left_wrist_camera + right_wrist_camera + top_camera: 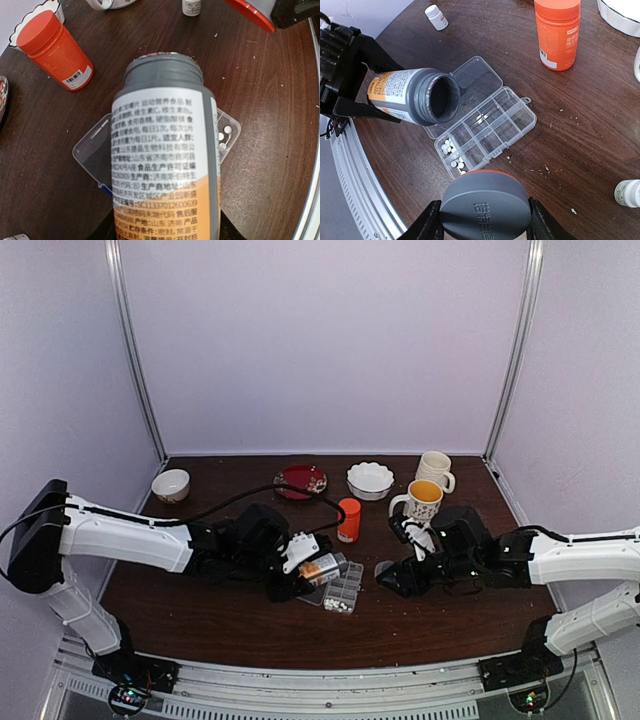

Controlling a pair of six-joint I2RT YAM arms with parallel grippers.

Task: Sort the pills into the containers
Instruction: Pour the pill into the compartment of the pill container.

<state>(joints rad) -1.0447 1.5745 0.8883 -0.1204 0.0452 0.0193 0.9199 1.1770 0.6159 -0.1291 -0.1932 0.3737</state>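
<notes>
Left pincer clamps a grey plastic bottle with a white-and-orange label. The bottle is tipped on its side, its uncapped mouth hanging over the opened flat clear plastic pill organizer. That organizer lies on the dark brown tabletop, about midway between the left and right edges and closer to the near edge. Tiny white pills sit in the end cell closest to the near edge, and a few more lie in the cell beside it. Right pincer grips a round grey bottle cap just right of the organizer.
</notes>
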